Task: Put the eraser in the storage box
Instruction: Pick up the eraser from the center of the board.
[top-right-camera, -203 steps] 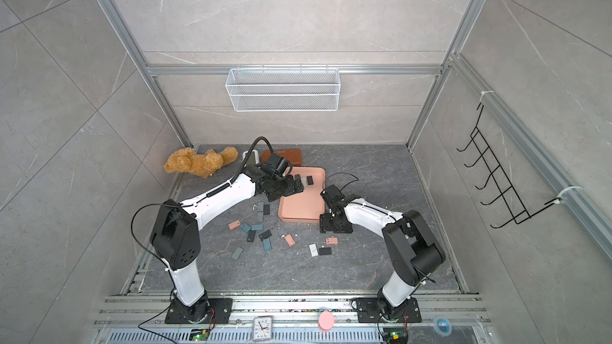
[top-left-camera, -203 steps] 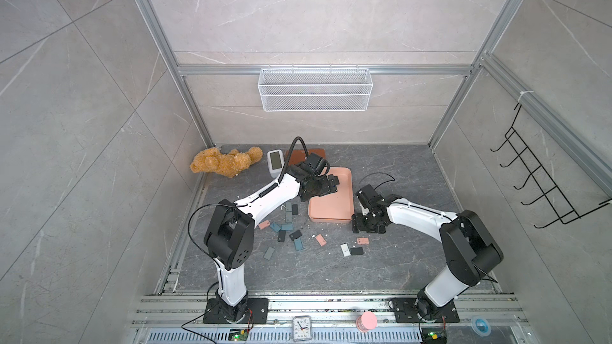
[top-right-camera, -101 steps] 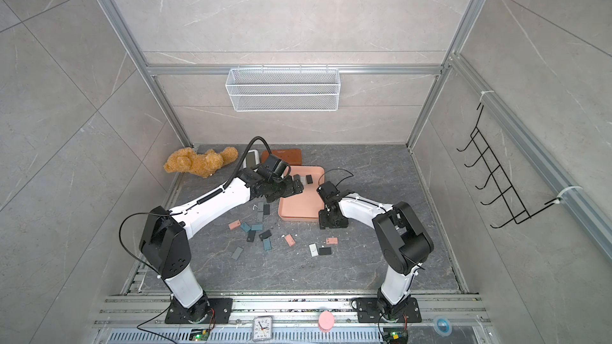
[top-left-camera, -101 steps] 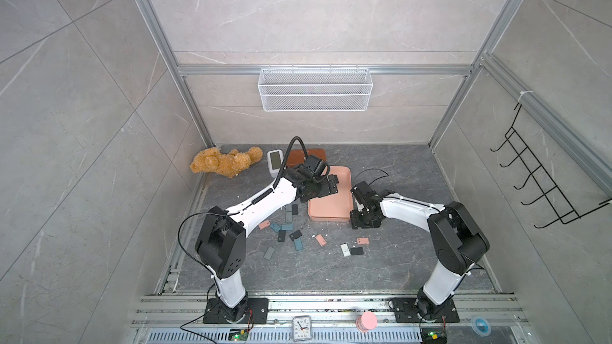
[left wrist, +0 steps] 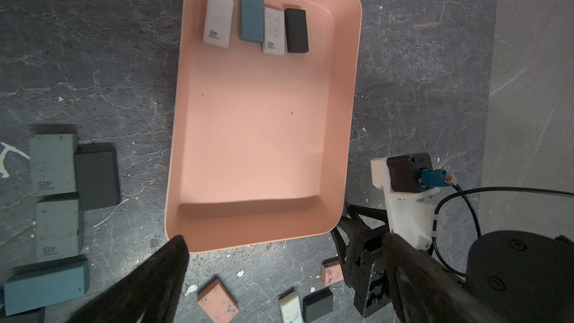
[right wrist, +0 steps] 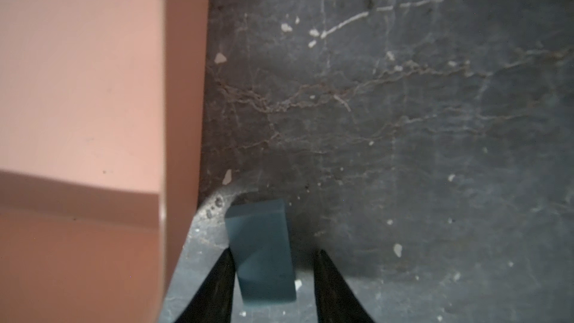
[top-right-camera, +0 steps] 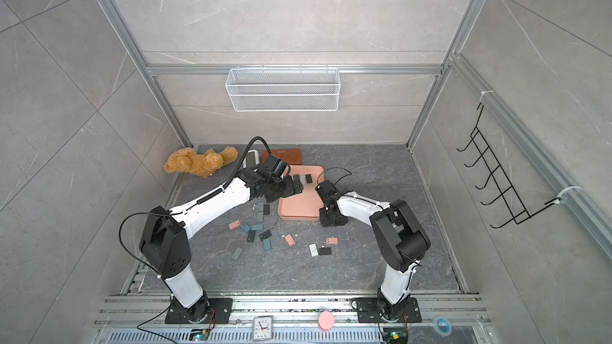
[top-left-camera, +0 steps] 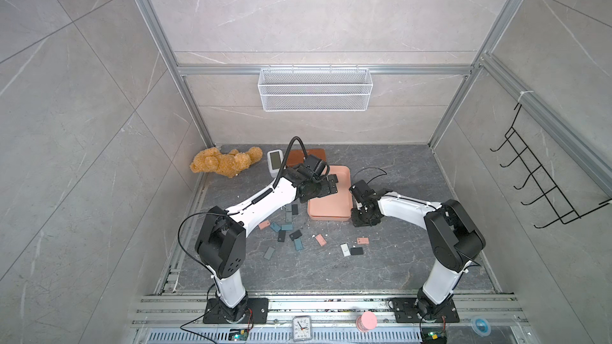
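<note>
On the surface beside the storage box's near right corner, right gripper straddles blue eraser, jaws partly apart, not clamped. Farther back, left gripper hovers over box, jaws wide, empty. Four erasers lie at box's far end.

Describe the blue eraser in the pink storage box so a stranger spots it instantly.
Find the salmon-pink storage box on the dark table. Four erasers lie side by side at its far end; the blue eraser is the only blue one, between two white erasers.
</note>
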You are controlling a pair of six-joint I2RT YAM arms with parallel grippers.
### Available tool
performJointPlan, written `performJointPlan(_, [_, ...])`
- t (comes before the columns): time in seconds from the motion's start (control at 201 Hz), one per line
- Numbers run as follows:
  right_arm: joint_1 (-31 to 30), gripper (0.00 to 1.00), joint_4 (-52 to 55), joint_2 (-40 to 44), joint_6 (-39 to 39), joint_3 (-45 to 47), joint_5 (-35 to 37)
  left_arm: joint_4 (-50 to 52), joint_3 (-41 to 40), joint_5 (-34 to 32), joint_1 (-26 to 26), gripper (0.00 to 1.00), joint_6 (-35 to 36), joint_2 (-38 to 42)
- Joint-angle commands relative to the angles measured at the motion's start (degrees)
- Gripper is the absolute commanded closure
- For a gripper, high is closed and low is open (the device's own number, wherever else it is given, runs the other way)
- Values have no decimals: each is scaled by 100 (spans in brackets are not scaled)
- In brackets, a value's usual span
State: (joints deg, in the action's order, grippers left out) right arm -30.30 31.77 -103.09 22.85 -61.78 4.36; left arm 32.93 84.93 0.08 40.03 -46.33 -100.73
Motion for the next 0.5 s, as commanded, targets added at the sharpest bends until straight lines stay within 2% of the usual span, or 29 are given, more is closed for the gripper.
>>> performJointPlan(0.0, [-123, 64, 17, -287, 35, 96, 215, 29, 120, -12, 13, 1, 10, 161])
performJointPlan(0.219, [-152, 75, 192, -45, 165, 88, 362, 38, 164, 19, 11, 1, 11, 107])
performJointPlan(0.493, [-151, 77, 802, 348, 236, -497, 515, 38, 339, 40, 13, 1, 66, 14])
